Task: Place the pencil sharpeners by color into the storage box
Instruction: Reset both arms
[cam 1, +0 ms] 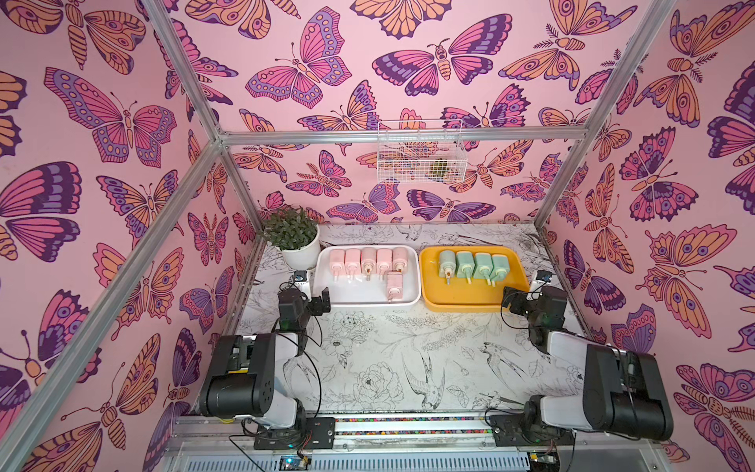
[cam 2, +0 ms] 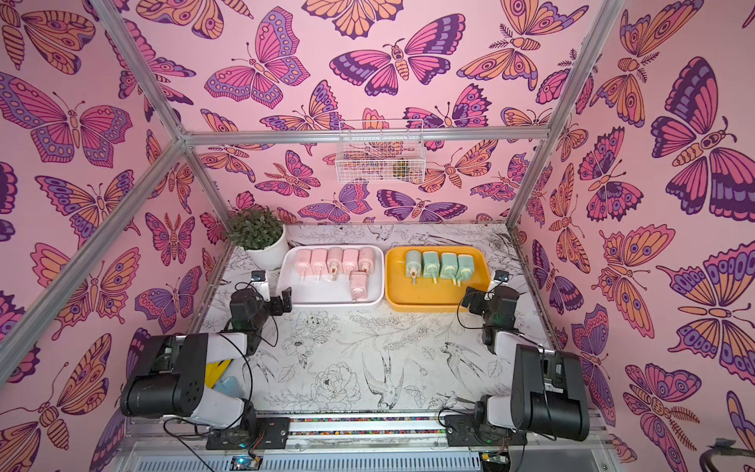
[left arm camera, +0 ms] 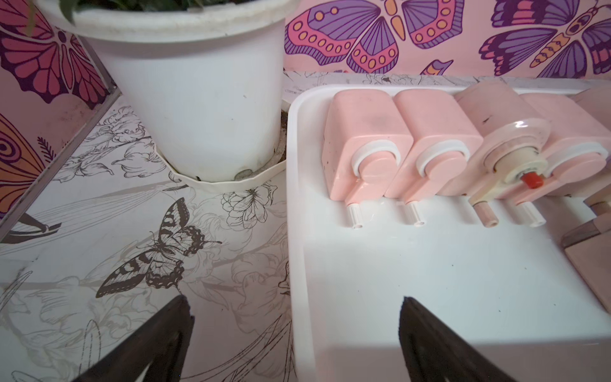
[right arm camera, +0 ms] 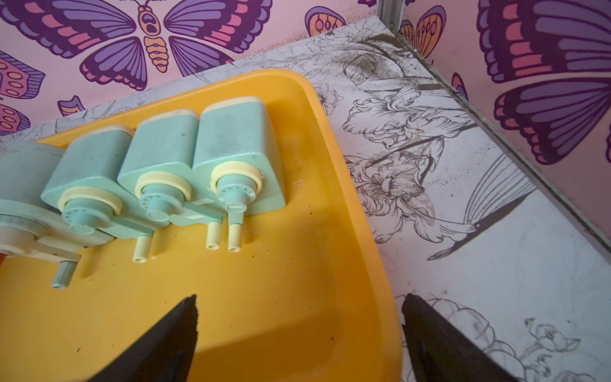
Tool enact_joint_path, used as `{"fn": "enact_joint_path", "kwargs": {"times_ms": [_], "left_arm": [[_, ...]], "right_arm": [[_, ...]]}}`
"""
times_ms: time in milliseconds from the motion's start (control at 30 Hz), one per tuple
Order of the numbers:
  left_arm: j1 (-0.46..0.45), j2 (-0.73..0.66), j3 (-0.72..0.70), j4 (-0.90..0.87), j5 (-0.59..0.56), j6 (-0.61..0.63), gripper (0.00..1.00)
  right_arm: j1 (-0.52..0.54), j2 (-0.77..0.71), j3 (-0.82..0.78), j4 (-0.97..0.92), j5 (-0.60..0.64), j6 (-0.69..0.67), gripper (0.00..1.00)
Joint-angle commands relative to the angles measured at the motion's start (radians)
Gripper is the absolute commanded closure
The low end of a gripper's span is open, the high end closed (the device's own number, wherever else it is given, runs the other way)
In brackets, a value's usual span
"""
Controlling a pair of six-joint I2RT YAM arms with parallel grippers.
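Well, looks all sorted by colour already. Counting six pink sharpeners [cam 1: 368, 259] in the white tray [cam 1: 359, 293], middle of the frame in both top views: five packed side by side along the tray's far edge, cream ends and little handles pointing toward the lower edge of the frame, plus a sixth pink one [cam 1: 394, 286] lying alone just below the right end of that row. Right next door, four green sharpeners [cam 1: 484, 265] lined up the same way across the far part of the yellow tray [cam 1: 461, 297]. Trays just beside each other on the bench [cam 1: 388, 351], can't tell if actually touching.

Left fingers [left arm camera: 433, 344] spread wide with nothing between them, hanging at the white tray's lower left corner, one tip over the tray floor and the other over bare bench in the left wrist view. Same story for the right fingers [right arm camera: 172, 340]: wide apart, empty, straddling the yellow tray's lower right rim, one tip over the yellow and the other over the bench. Neither pair touching a sharpener.

Also spotted a potted plant [cam 1: 298, 245] in a white pot, tucked into the far left corner of the bench just beside the white tray, and a white wire basket [cam 1: 418, 157] hung on the back wall above, something greenish inside but too blurry to name
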Motion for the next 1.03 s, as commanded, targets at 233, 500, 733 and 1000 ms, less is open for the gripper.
{"fn": "enact_joint_path", "kwargs": {"times_ms": [233, 500, 733, 1000], "left_arm": [[0.000, 0.023, -0.015, 0.071, -0.032, 0.006, 0.00], [0.001, 0.024, -0.015, 0.072, -0.032, 0.005, 0.00], [0.001, 0.024, -0.015, 0.071, -0.032, 0.006, 0.00], [0.000, 0.024, -0.015, 0.071, -0.032, 0.006, 0.00]], "right_arm": [[0.068, 0.114, -0.018, 0.254, -0.034, -0.107, 0.01], [0.068, 0.114, -0.019, 0.252, 0.060, -0.070, 0.01], [0.069, 0.115, -0.019, 0.254, 0.060, -0.070, 0.01], [0.071, 0.117, -0.012, 0.243, 0.066, -0.072, 0.01]]}}
